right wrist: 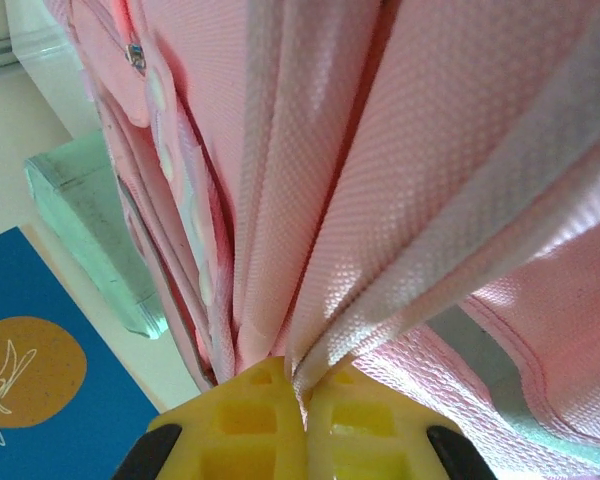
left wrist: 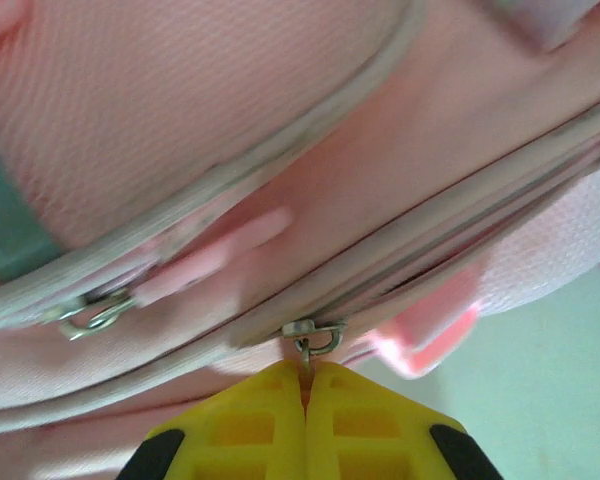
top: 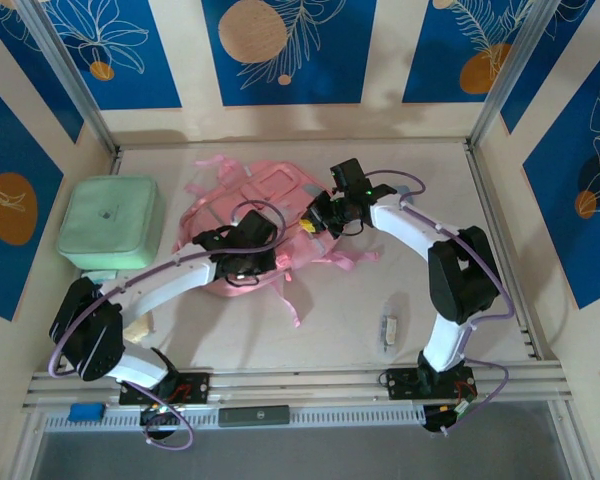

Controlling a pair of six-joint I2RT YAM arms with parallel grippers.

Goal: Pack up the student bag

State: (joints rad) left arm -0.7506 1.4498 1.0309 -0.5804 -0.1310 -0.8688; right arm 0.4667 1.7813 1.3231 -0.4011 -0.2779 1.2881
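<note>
**Item 1. Bag** (top: pixel 270 192). Soft pink backpack, the largest thing on the worktop (top: pixel 410 270). It lies toward the middle and rear, between my two hands. Pink straps (top: pixel 292 305) trail from it toward the near side. Up close the fabric (left wrist: pixel 180 120) is woven, with two zip lines running across it.

**Item 2. My left hand** (top: pixel 242 262). It rests at the bag's near edge. My wrist view shows the yellow fingers (left wrist: pixel 250 425) pressed together, the hand (left wrist: pixel 307 372) pinching the metal zip pull (left wrist: pixel 313 338) of the lower zip line.

**Item 3. My right hand** (top: pixel 313 222). It sits at the bag's right side. The fingers (right wrist: pixel 365 420) are together, the hand (right wrist: pixel 302 385) clamped on a gathered fold of the bag's pink fabric (right wrist: pixel 380 150), which fans up and away from the grip.

**Item 4. Second zip slider** (left wrist: pixel 93 315). Metal, on the upper zip line, left of the pinched pull and apart from my fingers. A pink tab (left wrist: pixel 225 248) lies beside it.

**Item 5. Mint-green case** (top: pixel 110 228). Square and padded, left of the bag near the left wall. It also shows past the fabric in my right wrist view (right wrist: pixel 90 230).

**Item 6. Small pale object** (top: pixel 388 330). It lies on the worktop's near right, well apart from the bag. I cannot tell what it is.
</note>
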